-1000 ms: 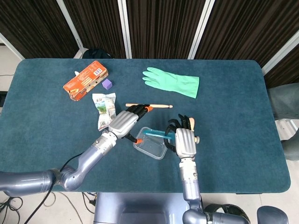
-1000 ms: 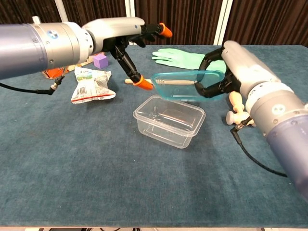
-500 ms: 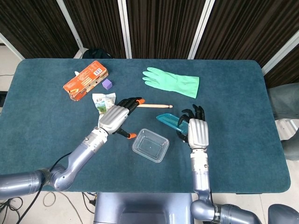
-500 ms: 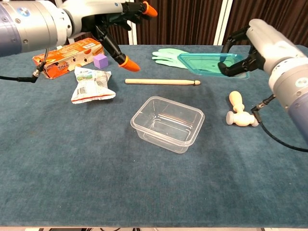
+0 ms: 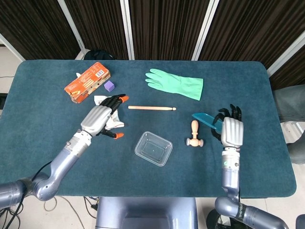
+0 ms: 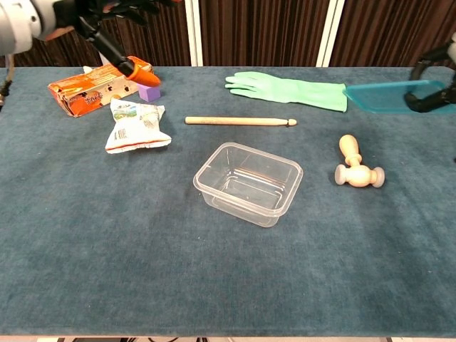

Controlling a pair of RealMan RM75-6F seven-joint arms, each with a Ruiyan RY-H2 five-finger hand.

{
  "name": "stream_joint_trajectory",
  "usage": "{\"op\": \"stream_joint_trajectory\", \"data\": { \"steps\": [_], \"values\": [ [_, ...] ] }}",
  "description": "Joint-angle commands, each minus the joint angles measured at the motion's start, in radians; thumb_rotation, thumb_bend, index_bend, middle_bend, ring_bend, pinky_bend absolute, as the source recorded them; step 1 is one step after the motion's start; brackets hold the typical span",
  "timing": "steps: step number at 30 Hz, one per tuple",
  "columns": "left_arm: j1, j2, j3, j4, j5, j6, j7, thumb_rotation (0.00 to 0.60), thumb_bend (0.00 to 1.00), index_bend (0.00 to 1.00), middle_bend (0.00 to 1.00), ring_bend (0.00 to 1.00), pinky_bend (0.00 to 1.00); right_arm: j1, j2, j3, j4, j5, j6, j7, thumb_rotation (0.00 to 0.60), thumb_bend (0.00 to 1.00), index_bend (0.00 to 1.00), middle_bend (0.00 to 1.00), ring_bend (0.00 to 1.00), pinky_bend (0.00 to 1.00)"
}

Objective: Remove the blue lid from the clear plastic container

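- Head view: the right hand (image 5: 232,132) grips the blue lid (image 5: 206,119) by its edge, fingers curled around it, well off to the right of the open container (image 5: 153,148). The left hand (image 5: 101,120) holds nothing, its fingers loosely spread above the snack packet (image 5: 113,125). Both hands have drawn further outward than half a second ago.
- Chest view: the lid (image 6: 388,96) sits at the far right, raised above the table (image 6: 142,271) and roughly level; it was nearer the middle before. It looks light, thin and somewhat bendy, so an edge pinch seems apt. The container (image 6: 248,182) stands empty beside the wooden stick (image 6: 240,121) and wooden mallet (image 6: 358,171).
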Motion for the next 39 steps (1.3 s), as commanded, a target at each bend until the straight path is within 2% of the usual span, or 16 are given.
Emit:
{"op": "stream_joint_trajectory", "data": {
  "steps": [1, 5, 8, 12, 14, 17, 25, 29, 34, 39],
  "values": [
    [0.022, 0.022, 0.016, -0.015, 0.021, 0.013, -0.009, 0.600, 0.00, 0.00, 0.00, 0.00, 0.08, -0.023, 0.023, -0.017, 0.006, 0.017, -0.006, 0.014, 0.600, 0.61, 0.73, 0.32, 0.10, 0.00],
    [0.050, 0.038, 0.039, -0.033, 0.048, 0.031, -0.016, 0.600, 0.00, 0.00, 0.00, 0.00, 0.08, -0.052, 0.054, -0.051, -0.011, 0.020, -0.011, 0.027, 0.600, 0.61, 0.62, 0.30, 0.06, 0.00],
    [0.073, 0.043, 0.056, -0.043, 0.067, 0.047, -0.026, 0.600, 0.00, 0.00, 0.00, 0.00, 0.08, -0.070, 0.076, -0.076, -0.030, 0.021, -0.016, 0.030, 0.600, 0.60, 0.42, 0.24, 0.02, 0.00],
    [0.103, 0.049, 0.078, -0.044, 0.089, 0.071, -0.034, 0.600, 0.00, 0.00, 0.00, 0.00, 0.07, -0.099, 0.108, -0.111, -0.072, 0.030, -0.018, 0.019, 0.600, 0.50, 0.09, 0.10, 0.00, 0.00],
    [0.120, 0.050, 0.086, -0.044, 0.097, 0.083, -0.044, 0.600, 0.00, 0.00, 0.00, 0.00, 0.06, -0.112, 0.130, -0.126, -0.109, 0.035, -0.017, 0.010, 0.600, 0.44, 0.01, 0.05, 0.00, 0.00],
    [0.141, 0.056, 0.098, -0.047, 0.117, 0.106, -0.044, 0.600, 0.00, 0.00, 0.00, 0.00, 0.06, -0.128, 0.160, -0.144, -0.153, 0.043, -0.008, -0.017, 0.600, 0.40, 0.00, 0.00, 0.00, 0.00],
    [0.232, 0.091, 0.150, -0.110, 0.183, 0.209, -0.020, 0.600, 0.00, 0.00, 0.00, 0.00, 0.06, -0.175, 0.259, -0.175, -0.278, 0.014, 0.042, -0.028, 0.600, 0.39, 0.00, 0.00, 0.00, 0.00],
    [0.286, 0.113, 0.192, -0.119, 0.229, 0.261, -0.004, 0.600, 0.00, 0.00, 0.00, 0.00, 0.05, -0.205, 0.317, -0.203, -0.322, -0.041, 0.064, 0.004, 0.600, 0.28, 0.00, 0.00, 0.00, 0.00],
    [0.380, 0.138, 0.274, -0.115, 0.292, 0.334, 0.001, 0.600, 0.00, 0.00, 0.00, 0.00, 0.04, -0.255, 0.403, -0.281, -0.357, -0.160, 0.083, 0.068, 0.600, 0.24, 0.00, 0.00, 0.00, 0.00],
    [0.485, 0.132, 0.345, -0.042, 0.378, 0.444, -0.011, 0.600, 0.00, 0.00, 0.00, 0.00, 0.03, -0.315, 0.455, -0.367, -0.335, -0.276, 0.118, 0.148, 0.600, 0.22, 0.00, 0.00, 0.00, 0.00]
  ]
}}
